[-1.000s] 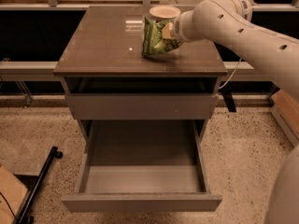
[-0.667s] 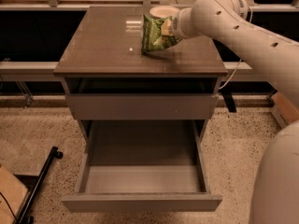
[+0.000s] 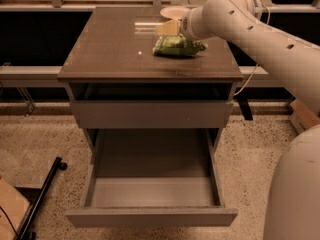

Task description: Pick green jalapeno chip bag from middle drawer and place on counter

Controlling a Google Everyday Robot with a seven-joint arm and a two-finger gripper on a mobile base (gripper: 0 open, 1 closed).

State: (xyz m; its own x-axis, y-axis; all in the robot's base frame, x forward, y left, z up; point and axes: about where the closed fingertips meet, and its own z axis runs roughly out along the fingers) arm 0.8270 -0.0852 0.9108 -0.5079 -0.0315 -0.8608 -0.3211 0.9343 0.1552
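One green jalapeno chip bag (image 3: 178, 46) lies flat on the counter (image 3: 110, 49), upper centre of the frame, so we judge the placing all but done. Just above it hangs the gripper (image 3: 169, 28); it is open and free of the bag. What is left, we think, is only to draw the arm clear. Lower centre, the middle drawer (image 3: 150, 217) stands pulled out with nothing in it.

Shiny grey-brown desk (image 3: 107, 59), square, with a smooth flat top. Flat on it, toward the right: a small crinkly green chip bag (image 3: 177, 46). A little to the left of the bag, a tiny white speck (image 3: 140, 53). At the back edge, a pale round bowl (image 3: 172, 11). Gripper (image 3: 167, 29) low over the desk, right above the bag, between bag and bowl.
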